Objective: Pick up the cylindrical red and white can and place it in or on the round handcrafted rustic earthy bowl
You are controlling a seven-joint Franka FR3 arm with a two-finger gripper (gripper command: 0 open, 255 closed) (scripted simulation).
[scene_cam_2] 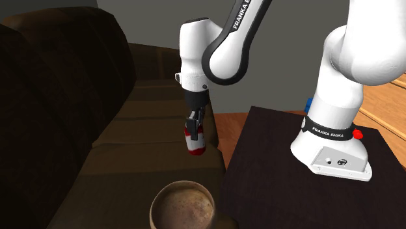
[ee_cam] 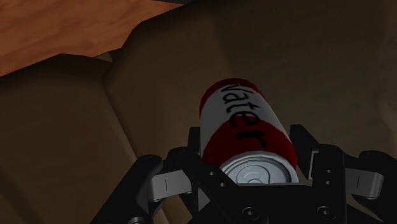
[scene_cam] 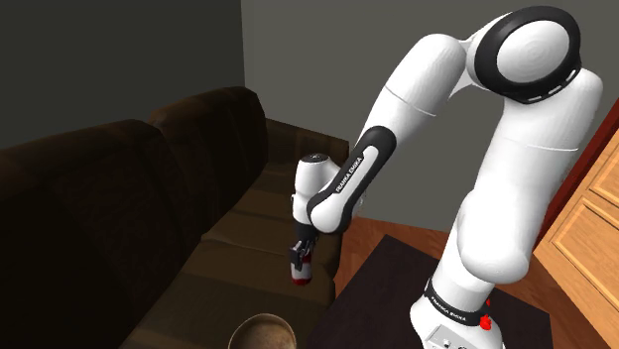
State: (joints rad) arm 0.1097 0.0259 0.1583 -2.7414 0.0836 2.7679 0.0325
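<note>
The mostly black two-finger gripper [scene_cam: 301,250] pinches the cylindrical red and white can [scene_cam: 299,270]. In the wrist view the fingers [ee_cam: 191,145] press on opposite sides of the can [ee_cam: 245,124] near its silver lid. Dark lettering runs along its white middle band, and the first letters are cut off by the curve.

In the second exterior view the can [scene_cam_2: 195,142] hangs tilted from the gripper [scene_cam_2: 193,127] over the seat of the dark brown cushioned sofa [scene_cam_2: 52,78]. Its upper end is hidden between the fingers. Whether its lower red end touches the cushion cannot be told.

The round brown earthy bowl [scene_cam_2: 156,195] sits at about six o'clock from the can, well apart from it, and the picture's edge cuts off its near side. In the shoulder view only the far rim of the bowl [scene_cam: 248,322] shows, at about seven o'clock from the can.

The sofa's [scene_cam: 99,198] back is so dim that its folds are hard to make out. The dark box stand [scene_cam: 397,288] lies at four o'clock from the can, with light wooden cabinet [scene_cam: 585,218] panels cut off beyond it.
</note>
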